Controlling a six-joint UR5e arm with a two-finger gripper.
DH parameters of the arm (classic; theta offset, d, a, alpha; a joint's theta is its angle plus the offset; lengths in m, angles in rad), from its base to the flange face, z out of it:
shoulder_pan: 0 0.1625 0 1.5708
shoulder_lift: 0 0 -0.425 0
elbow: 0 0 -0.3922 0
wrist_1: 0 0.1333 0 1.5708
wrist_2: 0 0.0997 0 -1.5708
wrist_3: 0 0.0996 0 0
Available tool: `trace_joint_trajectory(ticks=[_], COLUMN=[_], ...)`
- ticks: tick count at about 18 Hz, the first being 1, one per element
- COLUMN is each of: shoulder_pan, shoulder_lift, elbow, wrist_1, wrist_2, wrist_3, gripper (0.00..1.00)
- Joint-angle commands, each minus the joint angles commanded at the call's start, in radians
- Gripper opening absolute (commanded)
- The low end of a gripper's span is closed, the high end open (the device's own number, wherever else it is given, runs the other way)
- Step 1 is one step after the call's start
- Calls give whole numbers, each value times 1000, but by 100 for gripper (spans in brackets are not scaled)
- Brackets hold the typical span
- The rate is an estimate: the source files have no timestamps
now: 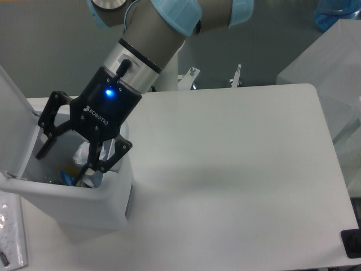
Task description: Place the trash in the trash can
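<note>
One claw (63, 157) logged on my feed, its fingers spread wide and gripping nothing, hanging inside the mouth of the white trash can (73, 197). Beneath and between its fingers I saw clear plastic trash (84, 153) lying in the bin; I could not pick out the bottle. The lid (12, 118) stood raised just left of the claw.

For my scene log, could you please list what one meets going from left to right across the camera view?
Open lid → trash can → pincer, open over the can → bare white table → dark object at the right edge.
</note>
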Motion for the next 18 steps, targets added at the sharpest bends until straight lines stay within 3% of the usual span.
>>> trace_joint_trajectory(ticks=[3, 5, 11, 15, 18], shoulder_pan=[29, 83, 225, 267, 290], shoulder_lift=[-3, -3, -34, -77, -118], elbow=[-6, -8, -23, -26, -31], wrist_1=[-2, -2, -3, -5, -8], wrist_2=[2, 2, 5, 26, 166], wrist_3=[11, 17, 115, 196, 288], gripper=[88, 100, 100, 100, 100])
